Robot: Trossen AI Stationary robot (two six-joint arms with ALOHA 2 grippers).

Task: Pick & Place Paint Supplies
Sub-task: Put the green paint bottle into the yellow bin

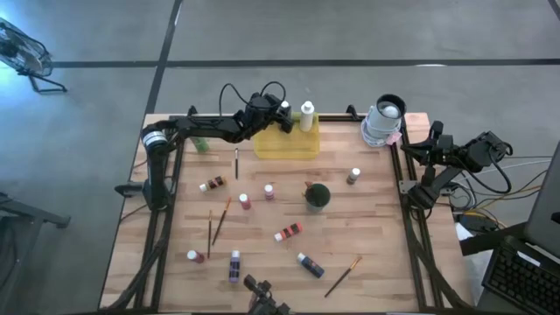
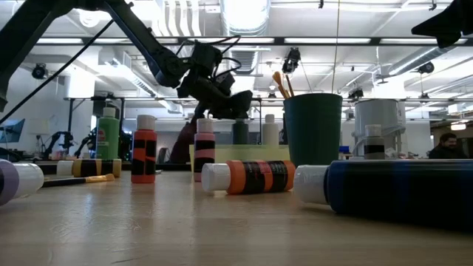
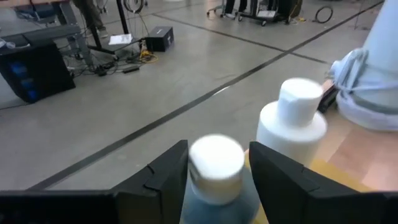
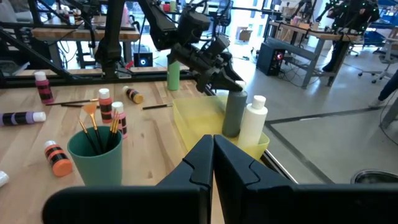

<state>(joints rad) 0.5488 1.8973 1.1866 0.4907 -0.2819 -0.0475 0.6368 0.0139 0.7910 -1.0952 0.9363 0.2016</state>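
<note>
The wooden surface is scattered with paint bottles and brushes, and at its far edge sits the translucent yellow tray, where the step in hand looks like a drop-off: the left arm reaches across from the left side so that its left claw hangs over the tray's far end, with a grey bottle standing upright in the tray right under it, just beside a white bottle. In the wrist view the grey bottle's white cap sits between the two dark fingers with a sliver of gap on each side, so I'd call the claw partly released around the bottle rather than clamped on it, though I can't tell whether a pad brushes it. Next it probably needs to lift straight up clear of both caps, then go for a loose bottle such as the orange-and-black one lying mid-surface. The right claw is clenched, empty, parked at the right edge.
</note>
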